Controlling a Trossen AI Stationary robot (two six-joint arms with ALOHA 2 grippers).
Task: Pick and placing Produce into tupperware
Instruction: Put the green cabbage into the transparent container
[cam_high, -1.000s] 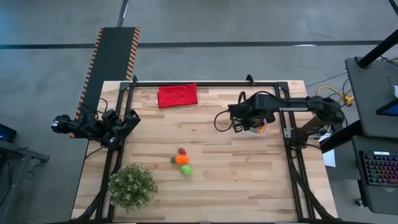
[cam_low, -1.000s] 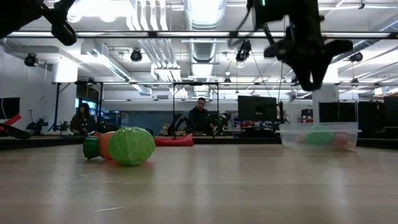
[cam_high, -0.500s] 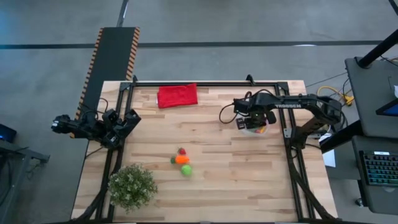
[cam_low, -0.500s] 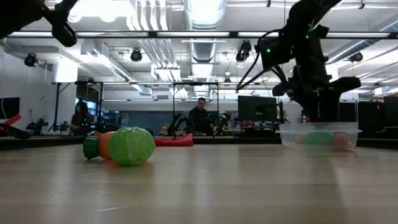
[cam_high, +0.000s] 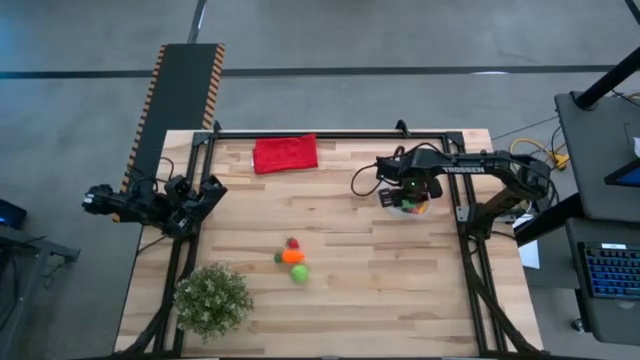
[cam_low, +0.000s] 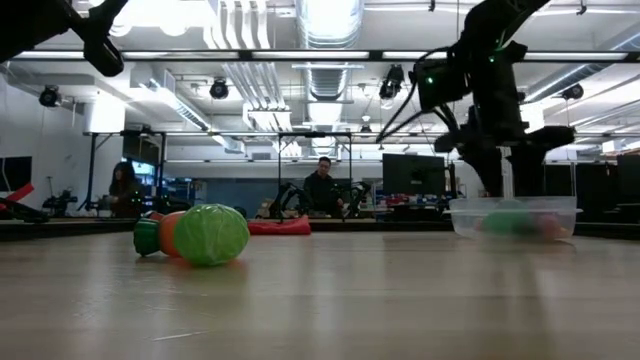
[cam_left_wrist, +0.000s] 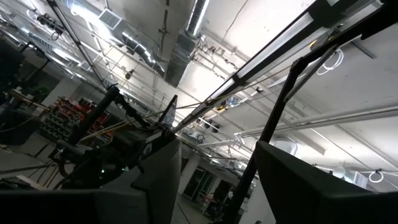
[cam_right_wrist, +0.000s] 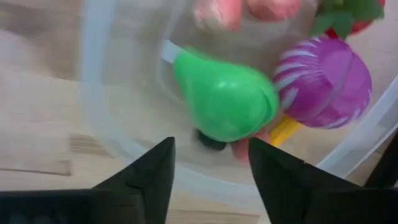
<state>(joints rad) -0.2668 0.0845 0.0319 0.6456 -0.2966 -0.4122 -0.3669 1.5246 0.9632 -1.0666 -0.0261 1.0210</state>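
The left gripper (cam_high: 207, 192) sits above the table, just inside its left edge, at about nine o'clock from the table's middle. Its wrist camera looks up at the ceiling past two dark fingers (cam_left_wrist: 155, 180) with a clear gap between them, so that claw stands apart and holds nothing.

At seven o'clock, near the front left corner, stands a bushy green potted plant (cam_high: 212, 298). At about eleven o'clock, against the far rail, lies a red cloth (cam_high: 285, 154).

Just front of centre, around six o'clock, a small cluster of produce lies on the wood: a red piece (cam_high: 292, 243), a dark green piece (cam_high: 279, 257), an orange piece (cam_high: 293, 255) and a light green ball (cam_high: 300, 273), packed close together. From table height the green ball (cam_low: 210, 235) hides most of the orange one.

Over at two o'clock the right gripper (cam_high: 405, 196) hangs directly above the tupperware (cam_high: 404, 210), which stands on the table near the right rail. Its fingers (cam_right_wrist: 146, 180) are spread apart with nothing between them. Below them in the tub lie a green pear shape (cam_right_wrist: 225, 96), a magenta striped piece (cam_right_wrist: 323, 83), something pink (cam_right_wrist: 217, 11) and a bit of yellow (cam_right_wrist: 285, 129).

Beyond the table, a person (cam_low: 322, 188) sits in the room.
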